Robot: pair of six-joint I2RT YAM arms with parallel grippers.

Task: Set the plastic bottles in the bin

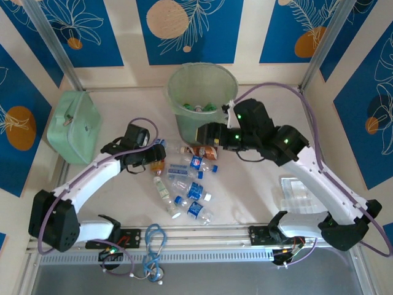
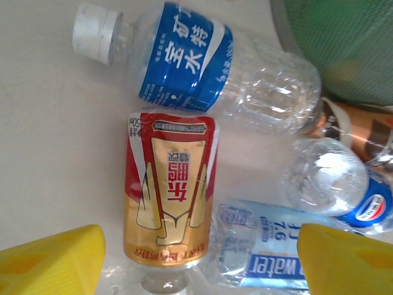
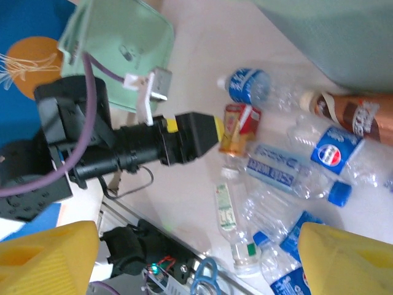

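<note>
While your left pincer (image 2: pixel 196 261) hangs open over the heap, holding nothing, a red-and-gold-labelled bottle (image 2: pixel 169 196) lies between its yellow fingertips (image 2: pixel 52 258). Picking up that bottle looks like the step in hand.

In the left wrist view the bottle runs lengthwise from 12 to 6 o'clock. A pale-blue water-labelled bottle (image 2: pixel 258 252) lies against it at 4 o'clock, partly under the far fingertip. A blue-labelled clear bottle (image 2: pixel 184 58) lies across its end at 12 o'clock.

Shift the pincer toward 9 o'clock so it straddles this one body alone. Close on the label's middle and squeeze gently, since thin plastic will likely dent and slip. Lift straight up before swinging away, so the neighbours are not dragged along.

Your right pincer (image 3: pixel 196 258) is spread wide and empty. In the overhead view it sits beside the foot of the bin.

The pale green bin (image 1: pixel 184 117) stands at 12 o'clock on the tabletop (image 1: pixel 245 184). A few bottles (image 1: pixel 199 107) lie at its bottom, some of them green. Most of the plastic bottles (image 1: pixel 184 178) are heaped at the centre, just below the bin.

A mint-green case (image 1: pixel 75 126) at 9 o'clock is shut, so its contents are hidden. You cannot tell what is in the clear tray (image 1: pixel 301 190) at 4 o'clock.
</note>
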